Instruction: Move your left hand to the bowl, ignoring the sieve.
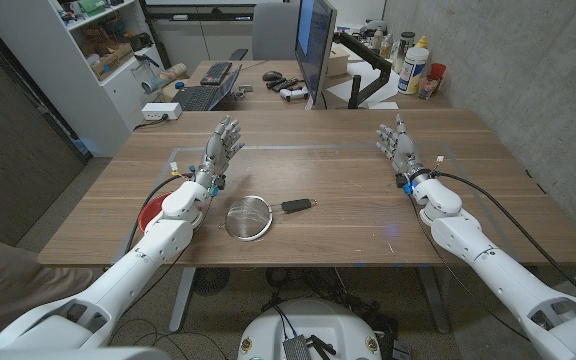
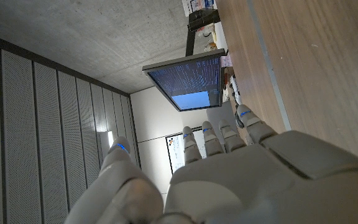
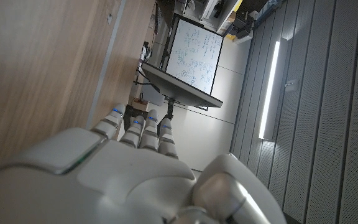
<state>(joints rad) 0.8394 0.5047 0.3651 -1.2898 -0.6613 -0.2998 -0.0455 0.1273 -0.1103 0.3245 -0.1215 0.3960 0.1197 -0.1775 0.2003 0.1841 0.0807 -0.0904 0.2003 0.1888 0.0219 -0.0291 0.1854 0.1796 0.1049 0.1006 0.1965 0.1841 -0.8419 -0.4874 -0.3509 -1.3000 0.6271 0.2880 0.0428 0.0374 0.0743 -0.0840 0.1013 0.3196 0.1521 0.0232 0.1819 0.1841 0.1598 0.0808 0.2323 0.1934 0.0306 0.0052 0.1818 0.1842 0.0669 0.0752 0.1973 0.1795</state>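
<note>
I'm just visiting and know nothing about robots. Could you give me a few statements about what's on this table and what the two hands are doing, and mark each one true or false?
1. The round metal mesh sieve with a black handle lies on the wooden table between the two arms. True.
2. The left hand grips the sieve. False: it holds nothing, its fingers apart, beyond the sieve.
3. The red bowl sits near the table's left edge, partly hidden by the left forearm. True.
4. The right hand holds the bowl. False: it holds nothing, far from the bowl.

One bowl (image 1: 152, 213), one sieve (image 1: 251, 217), one monitor (image 1: 314, 45).
</note>
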